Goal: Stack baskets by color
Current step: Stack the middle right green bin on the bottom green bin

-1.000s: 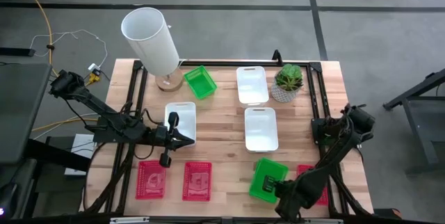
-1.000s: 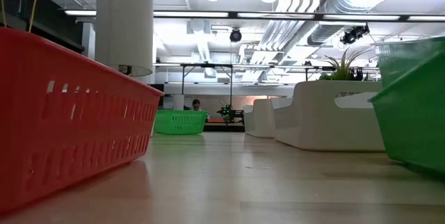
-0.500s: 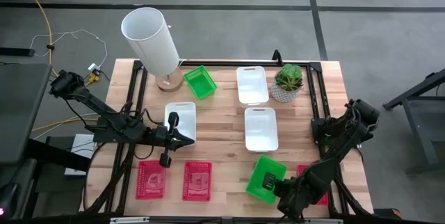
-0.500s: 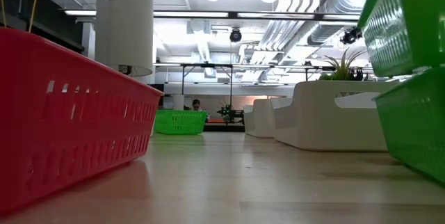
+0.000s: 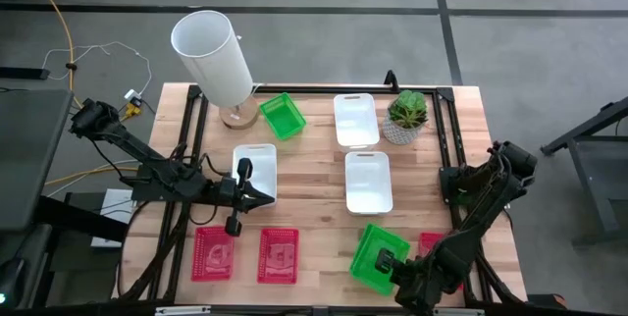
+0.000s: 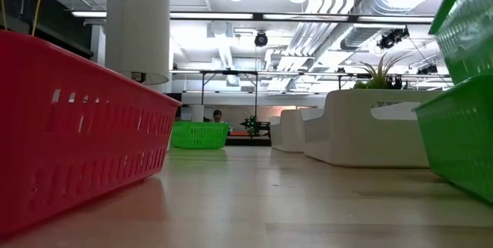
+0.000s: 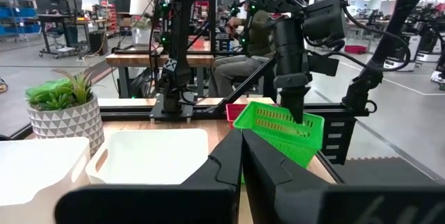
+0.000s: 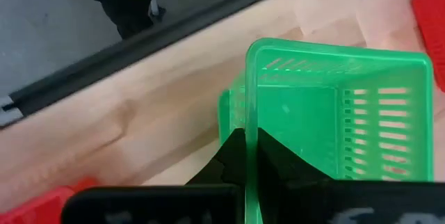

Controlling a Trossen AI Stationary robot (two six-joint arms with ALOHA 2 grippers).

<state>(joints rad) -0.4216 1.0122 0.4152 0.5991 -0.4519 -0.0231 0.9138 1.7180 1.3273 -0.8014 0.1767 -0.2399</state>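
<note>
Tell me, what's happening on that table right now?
Right hand shut on green basket, lifted and tilted over a second green basket. Left hand shut, idle by white basket. Nothing in the way.

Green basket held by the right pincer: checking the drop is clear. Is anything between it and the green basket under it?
Nothing visible. The right pincer holds the lifted basket tilted above the lower basket; the low view shows no gap between.
</note>
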